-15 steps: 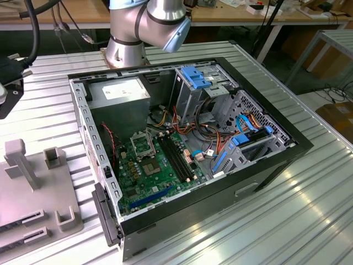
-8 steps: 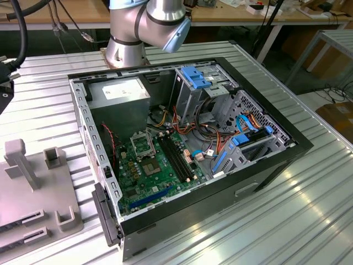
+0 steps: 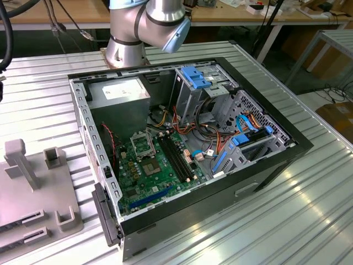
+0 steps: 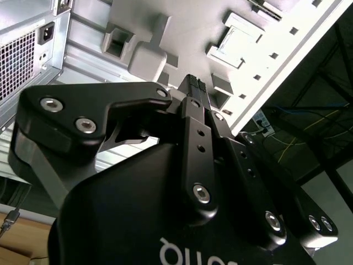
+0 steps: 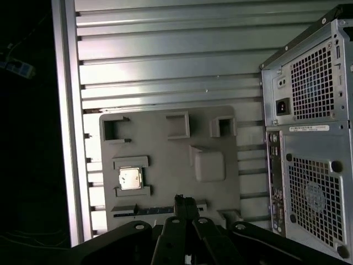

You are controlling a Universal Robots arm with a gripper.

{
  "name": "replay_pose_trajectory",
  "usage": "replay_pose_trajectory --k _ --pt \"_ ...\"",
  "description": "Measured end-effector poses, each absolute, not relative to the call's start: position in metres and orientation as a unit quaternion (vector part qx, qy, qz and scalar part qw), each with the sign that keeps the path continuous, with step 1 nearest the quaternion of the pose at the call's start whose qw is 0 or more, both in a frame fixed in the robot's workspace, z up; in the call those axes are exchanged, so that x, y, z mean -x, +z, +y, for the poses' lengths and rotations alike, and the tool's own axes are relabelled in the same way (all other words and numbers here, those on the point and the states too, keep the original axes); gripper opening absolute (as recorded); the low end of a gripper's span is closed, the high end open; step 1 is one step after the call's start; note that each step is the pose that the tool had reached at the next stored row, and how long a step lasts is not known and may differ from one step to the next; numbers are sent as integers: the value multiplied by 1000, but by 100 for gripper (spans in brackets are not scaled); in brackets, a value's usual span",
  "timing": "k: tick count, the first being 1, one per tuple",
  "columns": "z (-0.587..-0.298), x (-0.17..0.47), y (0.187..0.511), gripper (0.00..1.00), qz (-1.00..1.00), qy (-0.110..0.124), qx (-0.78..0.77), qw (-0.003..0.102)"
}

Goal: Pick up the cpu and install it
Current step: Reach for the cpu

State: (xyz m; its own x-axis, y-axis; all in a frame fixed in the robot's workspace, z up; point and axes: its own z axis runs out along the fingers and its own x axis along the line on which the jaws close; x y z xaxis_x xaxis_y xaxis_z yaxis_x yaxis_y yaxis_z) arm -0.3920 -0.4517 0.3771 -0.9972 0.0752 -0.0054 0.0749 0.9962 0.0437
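Silver-grey, the cpu point(image 5: 130, 178) is sitting in a square recess of the grey fixture tray point(image 5: 165, 149), which is lying on the ribbed metal surface point(image 5: 165, 66) beside the open computer case point(image 3: 187, 149). The arm point(image 3: 149, 22) is holding the black claw point(image 5: 186, 200) above the tray, pointing down, apart from the cpu. Its 2 fingers are pressed together, gripping nothing.

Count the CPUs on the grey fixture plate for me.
1. The cpu lies in a framed pocket of the grey fixture plate, apart from the end effector. The end effector covers a strip of the plate, so another could be hidden there.
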Motion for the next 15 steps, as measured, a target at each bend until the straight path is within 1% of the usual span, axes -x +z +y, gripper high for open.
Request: replay_pose_trajectory --k 15 --pt "-452 396 377 11 999 22 -38 4"
